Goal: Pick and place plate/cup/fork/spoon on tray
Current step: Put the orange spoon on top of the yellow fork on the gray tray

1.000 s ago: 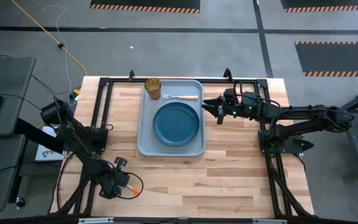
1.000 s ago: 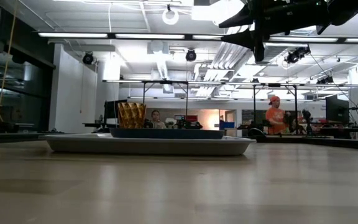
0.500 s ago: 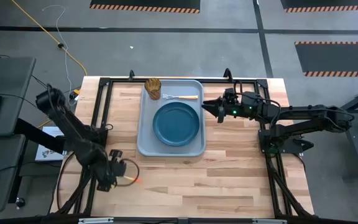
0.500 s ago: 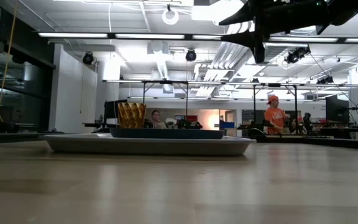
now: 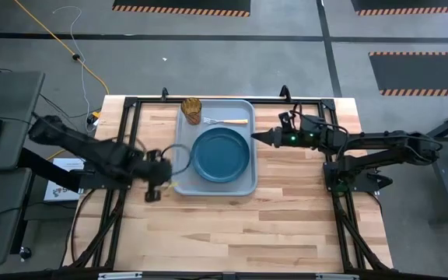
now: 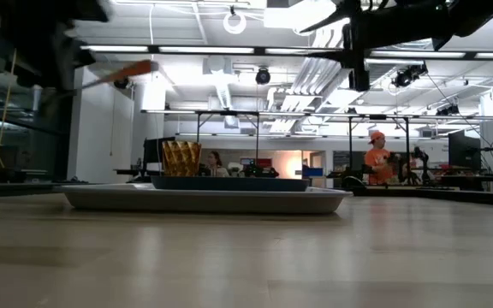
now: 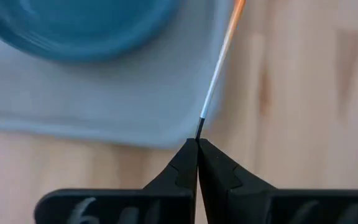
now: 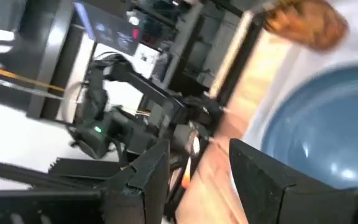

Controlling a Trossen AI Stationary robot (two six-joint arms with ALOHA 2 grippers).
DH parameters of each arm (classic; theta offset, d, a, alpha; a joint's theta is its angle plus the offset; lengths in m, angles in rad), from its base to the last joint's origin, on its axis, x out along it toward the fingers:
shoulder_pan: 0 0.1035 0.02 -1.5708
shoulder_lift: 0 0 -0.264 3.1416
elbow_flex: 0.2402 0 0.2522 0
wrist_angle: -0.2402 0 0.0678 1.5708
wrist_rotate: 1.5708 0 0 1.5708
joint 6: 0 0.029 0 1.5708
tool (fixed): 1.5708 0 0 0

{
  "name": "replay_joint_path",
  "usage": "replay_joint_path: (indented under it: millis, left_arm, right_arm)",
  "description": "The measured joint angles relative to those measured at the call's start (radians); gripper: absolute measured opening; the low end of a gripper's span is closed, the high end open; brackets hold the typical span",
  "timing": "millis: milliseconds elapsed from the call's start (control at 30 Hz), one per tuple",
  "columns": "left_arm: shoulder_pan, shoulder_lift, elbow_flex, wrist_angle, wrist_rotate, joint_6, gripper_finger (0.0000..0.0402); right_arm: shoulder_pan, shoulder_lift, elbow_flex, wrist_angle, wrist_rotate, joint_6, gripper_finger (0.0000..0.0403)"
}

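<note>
From above, the tray (image 5: 179, 180) lies on the wooden table (image 5: 286, 218) toward its far side. The plate (image 5: 221, 154) sits in the middle of the tray, the cup (image 5: 191, 110) stands in its far left corner, and the fork (image 5: 225, 120) lies along the far edge just beside the cup. The left gripper (image 5: 164, 166) is blurred at the tray's left edge; its hold is hard to read here. The right gripper (image 5: 260, 138) hangs just off the tray's right edge, pointing at the plate.

At table height, the tray (image 6: 204, 200) shows side-on with the plate (image 6: 229, 183) on it and the cup (image 6: 181, 158) standing at its left. A thin reddish handle (image 6: 118, 74) slants in the air above the tray's left end, coming out of a dark blur. A person (image 6: 378, 162) in orange stands in the room behind.

In the left wrist view, the left gripper (image 7: 197, 144) is clenched on the spoon (image 7: 219, 62), which shows edge-on as a thin line reaching over the tray (image 7: 104, 106) edge beside the plate (image 7: 79, 25).

In the right wrist view, the right gripper (image 8: 199, 165) has its fingers spread apart, with the plate (image 8: 322, 130) and cup (image 8: 306, 22) ahead.
</note>
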Motion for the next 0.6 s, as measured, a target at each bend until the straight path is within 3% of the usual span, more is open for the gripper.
replay_joint_path:
  millis: [133,333,500,600]
  left_arm:
    - [0.154,0.073,0.076,0.004,-0.05,0.181,0.0001]
    - [0.328,0.205,0.154,0.069,-0.078,0.362,0.0001]
    - [0.422,0.31,0.214,0.089,0.094,0.382,0.0]
    - [0.441,0.342,0.239,0.091,0.107,0.384,0.0]
  right_arm:
    - [0.013,0.061,0.0,0.009,-0.038,0.076,0.0158]
    - [0.049,0.201,0.066,0.007,-0.068,0.052,0.0158]
    - [0.045,0.323,0.172,-0.022,-0.082,-0.109,0.0158]
    - [0.03,0.363,0.249,-0.12,-0.107,-0.222,0.0158]
